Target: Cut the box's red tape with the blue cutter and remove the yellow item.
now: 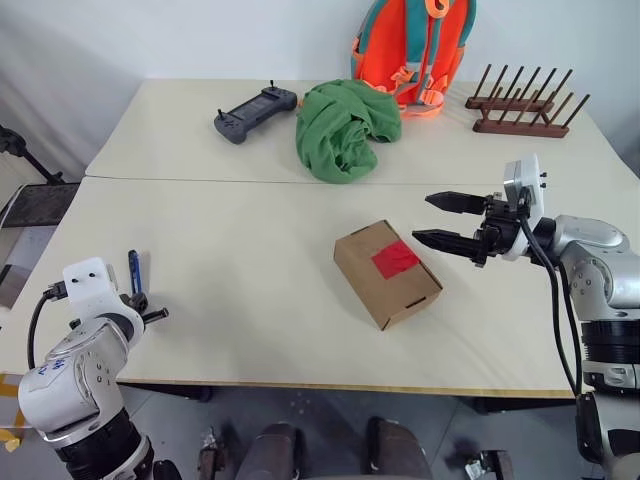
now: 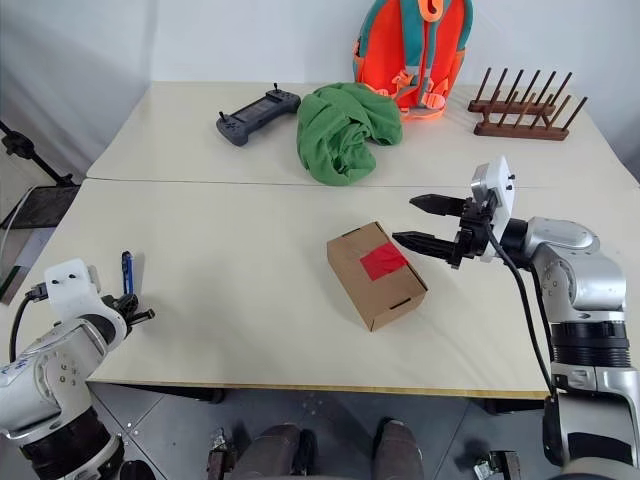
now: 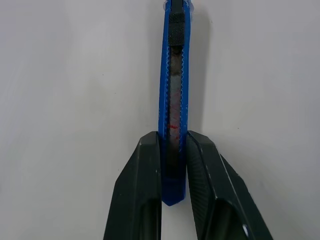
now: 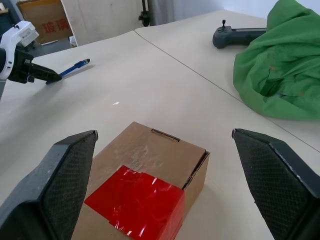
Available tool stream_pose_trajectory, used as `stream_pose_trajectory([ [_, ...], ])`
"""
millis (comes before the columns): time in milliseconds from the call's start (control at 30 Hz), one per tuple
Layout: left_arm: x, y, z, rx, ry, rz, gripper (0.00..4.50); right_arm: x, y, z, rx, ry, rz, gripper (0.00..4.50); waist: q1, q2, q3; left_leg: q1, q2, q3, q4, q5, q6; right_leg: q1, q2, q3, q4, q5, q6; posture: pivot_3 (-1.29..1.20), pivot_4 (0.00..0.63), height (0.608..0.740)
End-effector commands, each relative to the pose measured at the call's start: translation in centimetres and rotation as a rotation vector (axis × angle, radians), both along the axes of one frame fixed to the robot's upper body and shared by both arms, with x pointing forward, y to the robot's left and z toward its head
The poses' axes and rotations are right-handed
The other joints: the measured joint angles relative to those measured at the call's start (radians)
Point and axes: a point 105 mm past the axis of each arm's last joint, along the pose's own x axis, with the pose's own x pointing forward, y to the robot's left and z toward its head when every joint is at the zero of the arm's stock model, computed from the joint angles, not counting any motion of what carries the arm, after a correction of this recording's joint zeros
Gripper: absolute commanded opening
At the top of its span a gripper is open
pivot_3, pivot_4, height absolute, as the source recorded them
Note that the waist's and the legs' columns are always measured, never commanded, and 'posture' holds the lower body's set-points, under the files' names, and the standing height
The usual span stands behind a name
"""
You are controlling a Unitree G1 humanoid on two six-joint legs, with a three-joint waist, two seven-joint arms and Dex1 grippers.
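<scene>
While flat on the table, blue cutter [image 3: 173,100] lengthwise between left tool [image 3: 174,155] fingers, gripped.

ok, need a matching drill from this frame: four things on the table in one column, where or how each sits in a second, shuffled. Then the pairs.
Things:
1. slim blue pen-shaped cutter
2. square patch of red tape
3. crumpled green cloth
4. black handheld game controller

Places or states:
A. far half of the table, left of the cloth
B. between the left end effector's two black fingers
C. beside the orange backpack
D. stuck on top of the small brown cardboard box, in front of the open right end effector

Pairs: 1-B, 2-D, 3-C, 4-A
</scene>
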Motion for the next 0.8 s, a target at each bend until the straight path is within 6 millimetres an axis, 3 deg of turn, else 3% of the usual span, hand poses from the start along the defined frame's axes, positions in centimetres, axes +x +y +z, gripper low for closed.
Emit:
stream_pose_trajectory([
  [33, -0.7, 0.0, -2.2, -0.036, 0.103, 0.007, 0.38, -0.2, 0.2, 1.3, -0.019, -0.051, 0.01, 4.5, 0.0, 0.0, 0.0, 0.0, 0.0, 0.0, 0.0, 0.0, 0.0, 0.0, 0.0, 0.0, 0.0, 0.0, 0.0, 0.0, 0.15, 0.74],
  [267, -0.4, -0.3, -1.3, -0.019, 0.074, -0.062, 0.38, -0.3, 0.2, 1.7, -0.016, -0.061, 0.007, 4.5, 0.0, 0.0, 0.0, 0.0, 0.0, 0.0, 0.0, 0.0, 0.0, 0.0, 0.0, 0.0, 0.0, 0.0, 0.0, 0.0, 0.15, 0.74],
  [500, 0.2, -2.8, 2.7, 0.069, -0.123, -0.465, 0.38, -0.2, 1.0, 2.7, -0.034, -0.139, 0.018, 4.5, 0.001, -0.001, 0.001, -0.007, 0.0, 0.002, 0.0, 0.0, 0.0, -0.011, 0.0, 0.002, 0.006, 0.0, 0.0, 0.0, 0.15, 0.74],
  [600, 0.0, -3.7, 3.2, 0.128, -0.156, -0.613, 0.38, -0.5, 1.4, 2.7, -0.048, -0.137, 0.032, 4.5, -0.001, -0.003, 0.002, -0.009, 0.001, 0.002, 0.0, -0.001, -0.001, -0.013, 0.001, 0.002, 0.006, 0.0, -0.001, 0.0, 0.15, 0.74],
  [733, 0.1, -6.1, 4.9, 0.189, -0.31, -0.896, 0.38, -1.4, 2.4, 2.8, -0.05, -0.156, 0.056, 4.5, 0.0, -0.003, 0.002, -0.009, 0.001, 0.003, -0.001, -0.002, -0.001, -0.014, 0.001, 0.002, 0.005, 0.0, -0.001, 0.0, 0.15, 0.74],
  [800, -1.0, -8.2, 5.3, 0.195, -0.354, -1.118, 0.38, -2.1, 3.0, 2.6, -0.079, -0.16, 0.073, 4.5, -0.001, -0.003, 0.002, -0.01, 0.001, 0.003, -0.001, -0.002, -0.001, -0.014, 0.001, 0.001, 0.005, 0.0, -0.001, 0.0, 0.15, 0.74],
])
